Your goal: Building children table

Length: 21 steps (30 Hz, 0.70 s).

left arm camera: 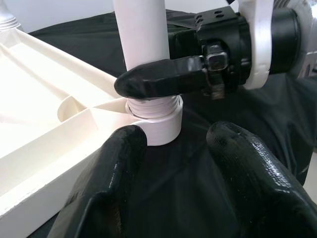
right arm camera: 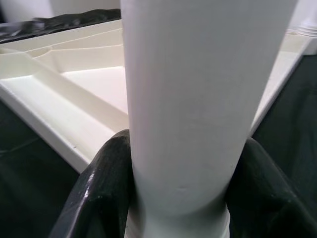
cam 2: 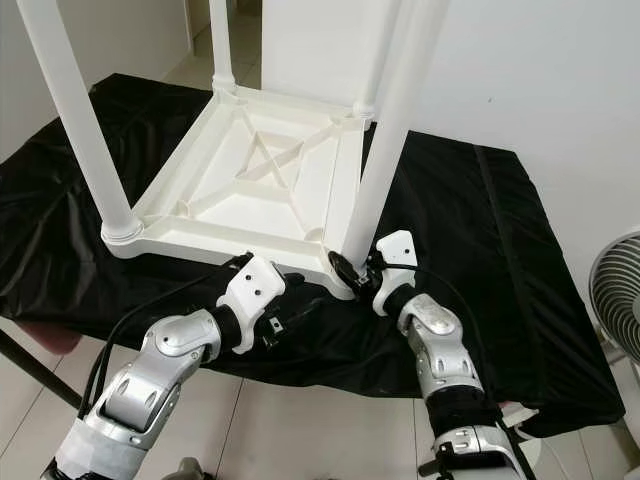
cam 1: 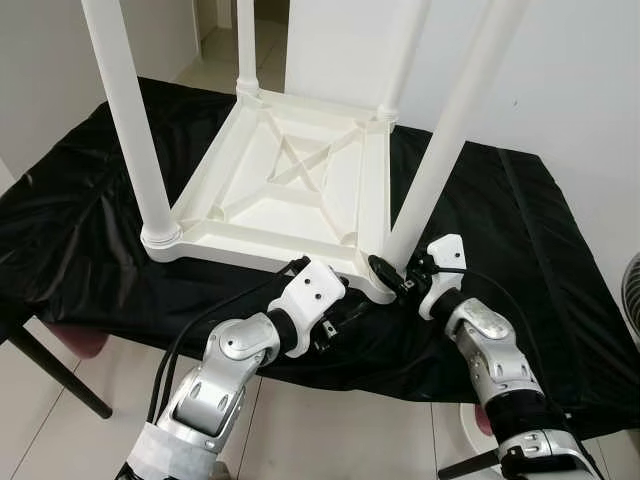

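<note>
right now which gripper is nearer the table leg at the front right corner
Right. The right gripper has its fingers clamped around the base of that leg. The left gripper sits open just short of the leg's socket, not touching it.

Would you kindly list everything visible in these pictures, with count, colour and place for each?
Table top: one, white, upside down on the black cloth, ribbed underside facing up.
Table legs: four, white, standing up from the top's corners; the near right leg leans and its thread shows at the socket.
Black cloth: one, black, covering the work surface under the table top.
Fan: one, white, partly seen at the right edge.
Floor: light tiles, below the near edge.
Right gripper: one, black jaws shut around the base of the near right leg.
Left gripper: one, black jaws open, close to that corner, touching nothing.
</note>
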Motion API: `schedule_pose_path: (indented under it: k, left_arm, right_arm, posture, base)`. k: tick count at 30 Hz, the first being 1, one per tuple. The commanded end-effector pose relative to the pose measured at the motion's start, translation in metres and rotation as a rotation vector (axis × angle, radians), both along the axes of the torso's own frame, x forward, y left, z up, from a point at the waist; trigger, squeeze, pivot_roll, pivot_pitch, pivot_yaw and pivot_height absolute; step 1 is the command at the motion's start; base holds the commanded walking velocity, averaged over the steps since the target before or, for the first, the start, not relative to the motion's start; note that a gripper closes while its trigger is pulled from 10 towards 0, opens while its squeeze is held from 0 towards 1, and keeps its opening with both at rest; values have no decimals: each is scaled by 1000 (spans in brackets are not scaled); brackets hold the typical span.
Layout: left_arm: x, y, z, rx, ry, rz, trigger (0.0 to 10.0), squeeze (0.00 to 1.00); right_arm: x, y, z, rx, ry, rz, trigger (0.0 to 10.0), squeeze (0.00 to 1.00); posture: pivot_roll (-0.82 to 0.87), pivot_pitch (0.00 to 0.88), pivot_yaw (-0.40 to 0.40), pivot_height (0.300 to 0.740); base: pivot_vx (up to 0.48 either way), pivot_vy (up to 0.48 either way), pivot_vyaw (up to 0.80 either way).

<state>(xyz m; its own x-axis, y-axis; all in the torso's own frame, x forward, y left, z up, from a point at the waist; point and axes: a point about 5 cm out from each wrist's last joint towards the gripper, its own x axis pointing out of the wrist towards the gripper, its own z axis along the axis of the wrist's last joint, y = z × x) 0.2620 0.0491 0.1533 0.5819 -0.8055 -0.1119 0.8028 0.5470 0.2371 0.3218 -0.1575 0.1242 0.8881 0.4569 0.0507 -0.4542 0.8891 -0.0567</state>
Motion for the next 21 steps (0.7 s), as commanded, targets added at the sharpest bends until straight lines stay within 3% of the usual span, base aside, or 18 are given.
schedule_pose_path:
  k: [1,4,5,6,8,11,12,16,21]
  left_arm:
    - [-1,-1,-1,-1,5,29,10000,0]
    - [-1,-1,-1,-2,6,29,10000,0]
    - [-1,-1,-2,-2,8,26,10000,0]
    - [-1,-1,-2,-2,8,26,10000,0]
    - [-1,-2,-2,-1,11,21,10000,0]
    - [-1,-2,-2,-1,11,20,10000,0]
    - [-1,-2,-2,-2,10,20,10000,0]
    - [-2,-3,-2,-4,12,19,10000,0]
    - [-2,-4,-3,-5,14,17,10000,0]
  right_arm:
    - [-3,-6,-13,-30,63,-46,10000,0]
    - [-3,-3,-10,10,49,-81,10000,0]
    - [-4,2,-8,53,43,-197,10000,0]
    - [-4,2,-8,53,43,-197,10000,0]
    - [-8,8,-5,81,32,-416,10000,0]
    - [-11,12,-5,92,37,-500,10000,0]
    - [-16,23,-8,115,60,-577,10000,0]
    - [-16,38,-4,124,50,-519,10000,0]
    - [-16,38,-1,121,45,-500,10000,0]
  posture:
    - [127,75,-81,740]
    - [127,75,-81,740]
    - [121,79,-78,740]
    - [121,79,-78,740]
    - [119,79,-81,740]
    - [119,80,-82,740]
    - [120,79,-83,740]
    - [115,79,-83,740]
    - [117,79,-86,740]
  base:
    - [0,0,0]
    - [0,0,0]
    - [0,0,0]
    - [0,0,0]
    - [0,0,0]
    - [0,0,0]
    - [0,0,0]
    - [0,0,0]
    - [0,0,0]
